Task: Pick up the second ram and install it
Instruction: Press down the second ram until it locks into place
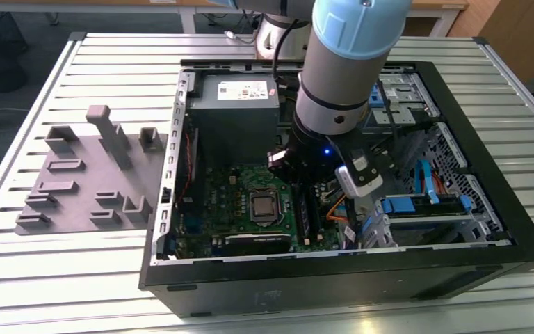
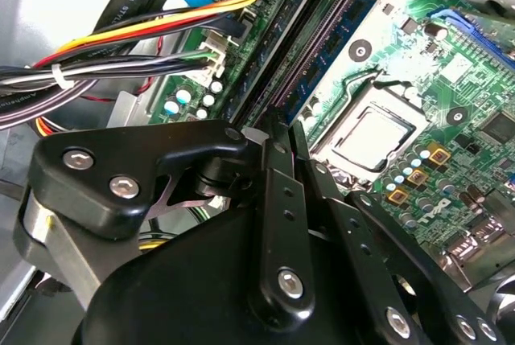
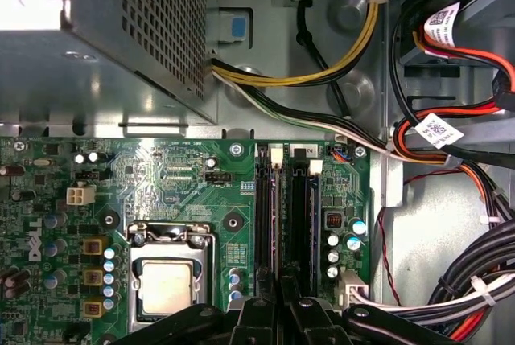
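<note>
The second ram (image 2: 326,35) is a dark-blue stick standing on edge in a long black slot of the green motherboard (image 1: 239,184), beside the CPU socket (image 3: 165,285). In both wrist views my gripper (image 2: 286,129) is right over one end of it, black fingers (image 2: 273,200) drawn close together around the thin board. In the first wrist view the stick (image 3: 279,216) runs straight out from between the fingertips of the gripper (image 3: 282,285). In the exterior view the arm's wrist (image 1: 327,149) reaches down into the open computer case and hides the fingers.
The grey power-supply box (image 1: 234,104) sits beside the slots. Bundles of coloured cables (image 2: 121,47) lie close on the other side, near the drive bays (image 1: 425,202). The grey holder tray (image 1: 81,181) lies on the slatted table, at the exterior view's left of the case.
</note>
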`<action>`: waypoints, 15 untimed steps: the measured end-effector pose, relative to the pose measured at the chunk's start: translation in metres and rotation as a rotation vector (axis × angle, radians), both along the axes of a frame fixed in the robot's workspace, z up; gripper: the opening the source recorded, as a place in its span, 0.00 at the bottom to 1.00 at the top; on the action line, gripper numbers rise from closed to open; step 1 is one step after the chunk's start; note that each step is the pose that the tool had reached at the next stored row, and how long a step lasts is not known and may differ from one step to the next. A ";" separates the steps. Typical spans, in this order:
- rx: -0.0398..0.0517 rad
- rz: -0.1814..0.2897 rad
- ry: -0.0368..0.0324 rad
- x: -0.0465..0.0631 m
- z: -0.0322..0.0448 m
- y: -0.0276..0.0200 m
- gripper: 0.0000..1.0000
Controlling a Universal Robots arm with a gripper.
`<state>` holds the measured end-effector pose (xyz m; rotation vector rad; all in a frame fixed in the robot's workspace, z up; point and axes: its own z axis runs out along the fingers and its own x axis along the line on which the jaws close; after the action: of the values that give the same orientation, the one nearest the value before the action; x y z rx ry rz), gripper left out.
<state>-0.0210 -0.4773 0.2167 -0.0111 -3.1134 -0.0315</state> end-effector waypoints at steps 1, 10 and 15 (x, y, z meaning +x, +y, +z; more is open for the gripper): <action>0.0000 0.000 0.0000 0.000 -0.0001 0.0000 0.14; -0.0001 0.000 0.0001 0.000 -0.0037 -0.0001 0.14; 0.0002 0.000 -0.0001 0.000 -0.0036 0.0000 0.14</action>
<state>-0.0208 -0.4773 0.2131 -0.0112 -3.1135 -0.0319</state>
